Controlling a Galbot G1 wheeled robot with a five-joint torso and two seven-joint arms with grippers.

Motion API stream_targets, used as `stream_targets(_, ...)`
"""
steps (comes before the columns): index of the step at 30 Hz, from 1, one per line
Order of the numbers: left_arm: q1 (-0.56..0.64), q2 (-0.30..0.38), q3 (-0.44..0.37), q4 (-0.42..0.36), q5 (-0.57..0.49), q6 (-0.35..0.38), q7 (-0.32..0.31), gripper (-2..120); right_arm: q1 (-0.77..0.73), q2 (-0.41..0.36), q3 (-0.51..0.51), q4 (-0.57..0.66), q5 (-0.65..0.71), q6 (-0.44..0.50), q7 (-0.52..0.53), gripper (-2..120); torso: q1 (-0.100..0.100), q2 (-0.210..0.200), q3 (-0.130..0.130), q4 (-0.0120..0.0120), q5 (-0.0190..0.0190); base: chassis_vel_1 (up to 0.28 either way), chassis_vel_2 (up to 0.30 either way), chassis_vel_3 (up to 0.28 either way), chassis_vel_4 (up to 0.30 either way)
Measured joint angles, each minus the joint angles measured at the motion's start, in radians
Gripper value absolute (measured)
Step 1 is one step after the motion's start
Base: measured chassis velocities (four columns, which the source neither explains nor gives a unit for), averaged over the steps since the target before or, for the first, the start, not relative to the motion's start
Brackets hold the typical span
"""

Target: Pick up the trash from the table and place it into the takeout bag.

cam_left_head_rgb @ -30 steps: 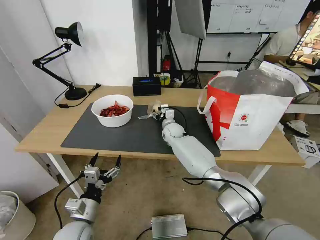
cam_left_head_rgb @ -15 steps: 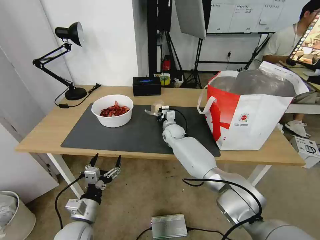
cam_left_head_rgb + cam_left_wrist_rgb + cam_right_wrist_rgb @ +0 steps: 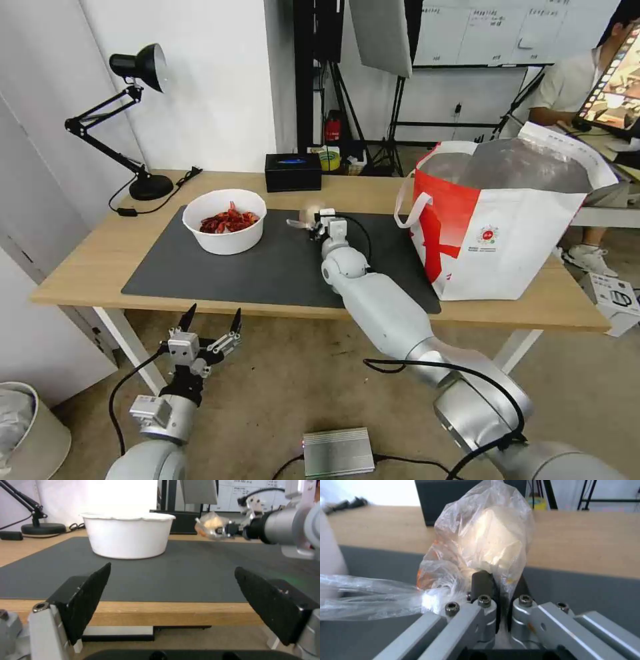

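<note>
The clear plastic bag (image 3: 480, 545) is pinched in the right hand (image 3: 313, 227), which is closed on it near its knotted neck, so the crumpled bulk stands up past the fingertips and a twisted tail trails off to one side. Something pale sits inside the bag, with a few orange smears on the plastic. From where the left hand looks, the bag (image 3: 210, 525) hangs clear above the dark mat (image 3: 280, 267) rather than resting on it.

Just beyond the right hand lies the bare wood of the surface (image 3: 93, 260), and farther past it stands a black box (image 3: 293, 171) at the back edge. Off to the hand's left sits the white bowl (image 3: 225, 221), red shells heaped inside, resting on the mat and well apart from the bag. To the hand's right, near the mat's edge, the takeout bag (image 3: 513, 233) stands upright, its mouth gaping and the silver lining showing, red panel facing the arm.

The left hand (image 3: 209, 331) hangs low in front of the surface's near edge, fingers spread wide and gripping nothing. A black desk lamp (image 3: 127, 107) stands at the far left corner.
</note>
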Motion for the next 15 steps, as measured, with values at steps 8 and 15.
stream_targets(8, 0.001, 0.010, -0.010, -0.004, -0.011, 0.001, -0.001, 100, -0.017, -0.068, -0.030, 0.159, 0.008, -0.015, 0.036, 1, 0.000, 0.000, 0.000, 0.0000, 0.0002, 0.000, 0.000, 0.000, 0.000)
stream_targets(15, 0.001, 0.014, -0.014, 0.000, -0.022, 0.002, -0.001, 100, -0.030, -0.135, -0.027, 0.269, 0.014, -0.002, 0.046, 1, 0.000, 0.000, 0.000, 0.0000, 0.0002, 0.000, 0.000, 0.000, 0.000)
